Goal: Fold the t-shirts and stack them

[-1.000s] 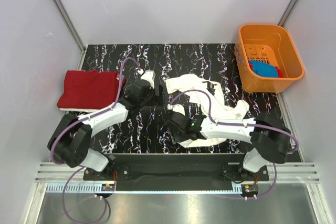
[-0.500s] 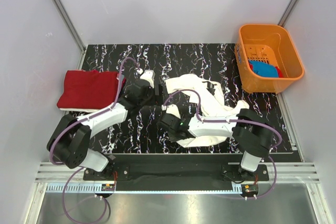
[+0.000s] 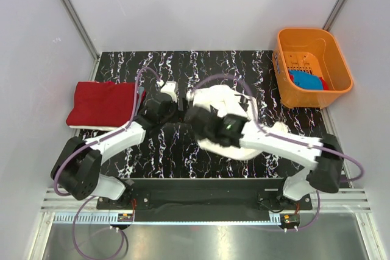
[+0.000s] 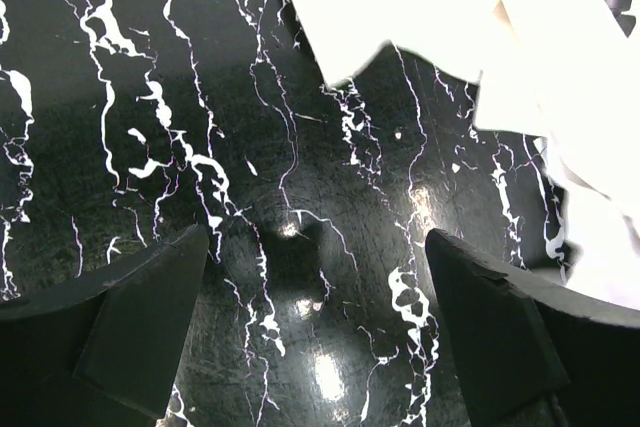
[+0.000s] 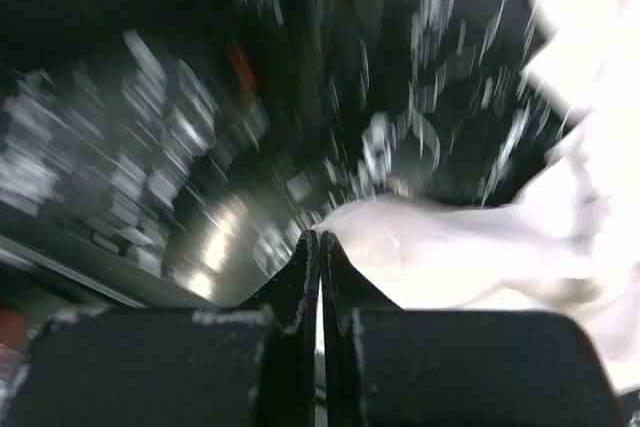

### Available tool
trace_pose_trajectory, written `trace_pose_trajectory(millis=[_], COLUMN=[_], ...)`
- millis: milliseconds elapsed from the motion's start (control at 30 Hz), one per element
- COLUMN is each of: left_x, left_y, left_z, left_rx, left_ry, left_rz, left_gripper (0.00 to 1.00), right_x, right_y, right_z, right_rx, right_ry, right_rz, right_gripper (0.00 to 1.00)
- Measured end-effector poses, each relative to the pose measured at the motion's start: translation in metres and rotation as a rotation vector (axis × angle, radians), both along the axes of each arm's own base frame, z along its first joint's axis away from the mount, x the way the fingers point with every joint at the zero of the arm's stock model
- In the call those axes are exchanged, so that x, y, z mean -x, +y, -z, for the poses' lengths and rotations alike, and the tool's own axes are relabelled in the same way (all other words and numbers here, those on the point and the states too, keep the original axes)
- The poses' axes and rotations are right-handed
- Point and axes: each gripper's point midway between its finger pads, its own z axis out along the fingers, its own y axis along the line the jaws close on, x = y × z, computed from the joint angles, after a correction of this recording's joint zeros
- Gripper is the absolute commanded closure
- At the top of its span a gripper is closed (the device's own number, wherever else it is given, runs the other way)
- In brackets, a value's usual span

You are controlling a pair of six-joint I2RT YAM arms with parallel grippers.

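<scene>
While the left hand hangs with its jaws spread wide over a bare patch of the black, white-veined table, just beside a corner of the white t-shirt, the right hand has its fingers pressed flat together at a fold of that shirt, which appears pinched between the tips, though the wrist view is blurred. The white t-shirt lies crumpled at mid-table, partly under the right arm; the red t-shirt lies folded at the table's left edge, and the blue t-shirt sits inside the orange basket at the far right corner.
</scene>
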Motion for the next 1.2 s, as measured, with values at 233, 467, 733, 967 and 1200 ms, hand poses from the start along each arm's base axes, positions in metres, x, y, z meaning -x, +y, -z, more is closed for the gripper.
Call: trace_pose_trajectory(millis=[233, 467, 733, 967, 1200], left_x=[0.005, 0.003, 0.006, 0.006, 0.015], left_y=[0.003, 0.002, 0.001, -0.002, -0.024], left_z=[-0.001, -0.014, -0.011, -0.014, -0.014], left_rx=[0.007, 0.033, 0.040, 0.054, 0.087], left_ry=[-0.012, -0.047, -0.041, -0.052, -0.050], left_rz=[0.001, 0.001, 0.016, 0.027, 0.145], left_gripper=[0.03, 0.02, 0.02, 0.01, 0.04], right_x=[-0.090, -0.091, -0.092, -0.101, -0.050], right_y=[-0.028, -0.097, -0.131, -0.120, -0.193], right_z=[-0.273, -0.449, -0.412, -0.324, -0.302], right_rx=[-0.403, -0.599, -0.449, -0.286, -0.317], right_ry=[-0.417, -0.749, -0.730, -0.606, -0.620], right_rz=[0.127, 0.227, 0.302, 0.273, 0.391], right_gripper=[1.00, 1.00, 1.00, 1.00, 1.00])
